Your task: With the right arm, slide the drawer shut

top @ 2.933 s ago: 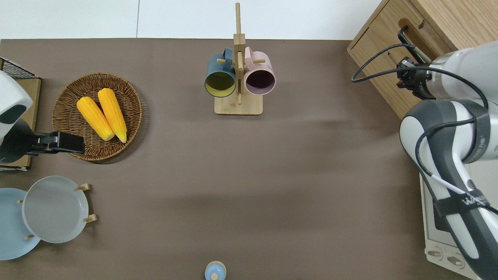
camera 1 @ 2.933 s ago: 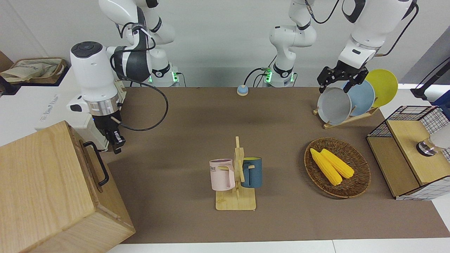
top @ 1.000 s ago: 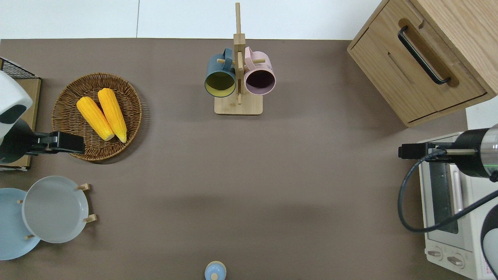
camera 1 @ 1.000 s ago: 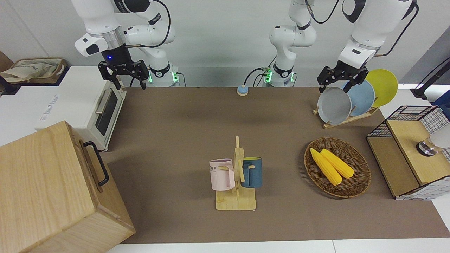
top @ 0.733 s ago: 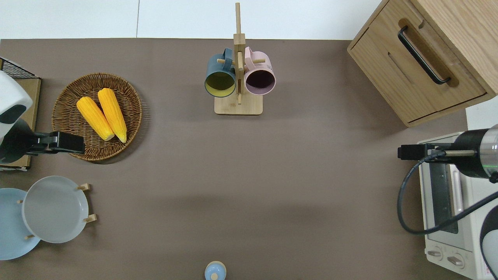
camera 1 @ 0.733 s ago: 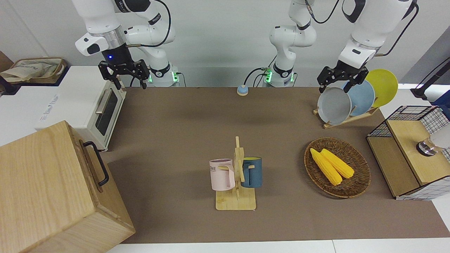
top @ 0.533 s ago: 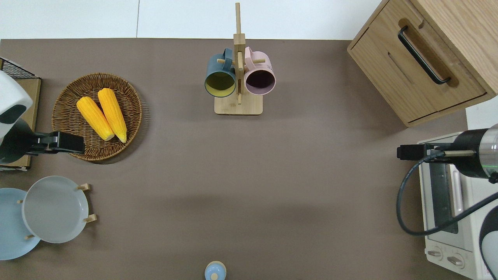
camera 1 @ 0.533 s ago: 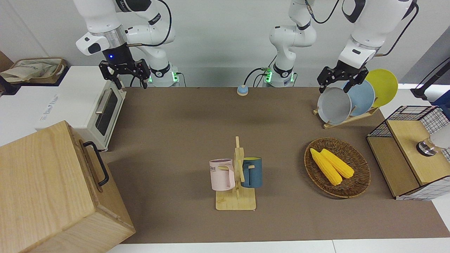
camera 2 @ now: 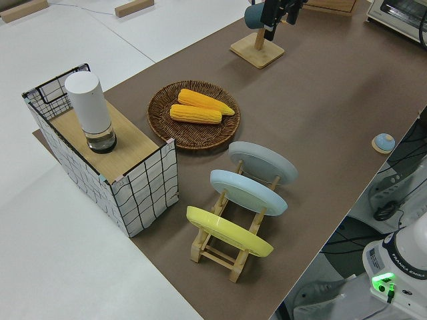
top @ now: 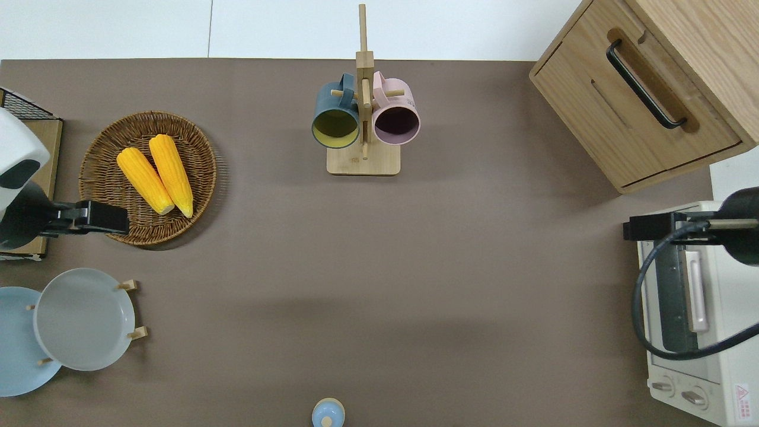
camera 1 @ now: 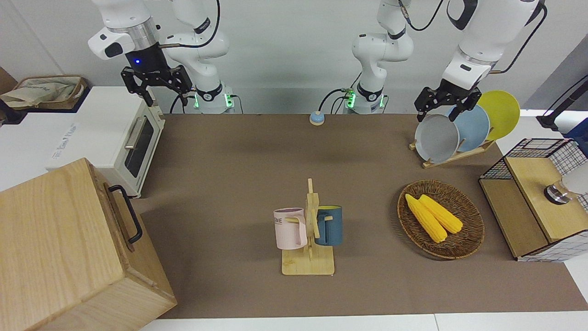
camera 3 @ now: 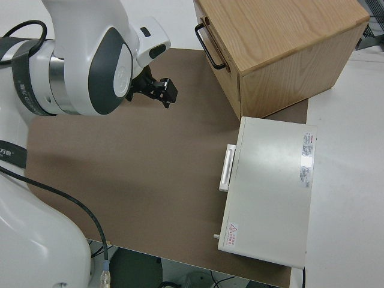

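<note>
The drawer (camera 1: 120, 216) sits flush in the front of the big wood box (camera 1: 55, 248) at the right arm's end of the desk (camera 1: 239, 151), its black loop handle (camera 1: 127, 213) standing out from the pale face; no gap shows around it in the overhead view, so it reads as closed. The right gripper (camera 1: 156, 87) is up in the air, well apart from the drawer — the overhead view places it over the corner of the white oven (top: 699, 308) that lies closest to the box, with the oven nearer to the robots than the box. Its jaws hang spread, holding nothing, and a blue light shows on the black wrist above them. A black cable loops from that wrist over the oven's glass door. The left arm is parked; its gripper (camera 1: 444, 105) has its jaws spread as well, and they grip nothing. Mid-desk stands a wooden mug tree (camera 1: 310, 239) carrying a pink mug (camera 1: 290, 228) and a blue mug (camera 1: 329, 225). Toward the left arm's end a wicker basket (camera 1: 464, 246) holds two corn cobs (camera 1: 434, 217), and a rack of plates (camera 1: 464, 126) stands nearer to the robots than the basket. A wire-grid cabinet (camera 1: 537, 202) sits at that end's edge — a white cylinder (camera 2: 89, 110) rests on its top.
</note>
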{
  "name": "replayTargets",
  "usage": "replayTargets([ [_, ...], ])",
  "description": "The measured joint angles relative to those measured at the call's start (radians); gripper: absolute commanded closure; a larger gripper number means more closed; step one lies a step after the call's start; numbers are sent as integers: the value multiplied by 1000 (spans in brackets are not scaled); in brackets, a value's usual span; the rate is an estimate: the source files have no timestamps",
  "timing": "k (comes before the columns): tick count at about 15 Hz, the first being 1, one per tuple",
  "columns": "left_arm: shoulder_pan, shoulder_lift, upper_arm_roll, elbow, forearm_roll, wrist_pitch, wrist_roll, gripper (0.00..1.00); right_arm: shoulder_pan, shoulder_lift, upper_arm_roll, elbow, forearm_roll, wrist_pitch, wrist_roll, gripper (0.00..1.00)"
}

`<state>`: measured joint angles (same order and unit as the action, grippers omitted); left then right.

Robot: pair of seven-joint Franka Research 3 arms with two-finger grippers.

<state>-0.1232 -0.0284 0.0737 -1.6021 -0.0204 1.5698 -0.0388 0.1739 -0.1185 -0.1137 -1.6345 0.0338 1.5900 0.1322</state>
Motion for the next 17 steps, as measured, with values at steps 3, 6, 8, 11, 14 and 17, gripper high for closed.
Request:
replayTargets([
  [3, 0, 0, 0, 0, 0, 0, 0, 2, -227, 30, 231, 51, 0, -10, -5, 11],
  [6, 0, 0, 0, 0, 0, 0, 0, 2, -369, 42, 395, 62, -1, -12, -5, 11],
  [8, 0, 0, 0, 0, 0, 0, 0, 2, -367, 44, 396, 63, -1, -12, -5, 11],
  [11, 0, 0, 0, 0, 0, 0, 0, 2, -363, 47, 390, 65, -1, -13, -5, 11],
  [14, 0, 0, 0, 0, 0, 0, 0, 2, -363, 47, 390, 67, -1, -13, -5, 11],
  [17, 0, 0, 0, 0, 0, 0, 0, 2, -362, 47, 393, 68, -1, -13, -5, 11],
])
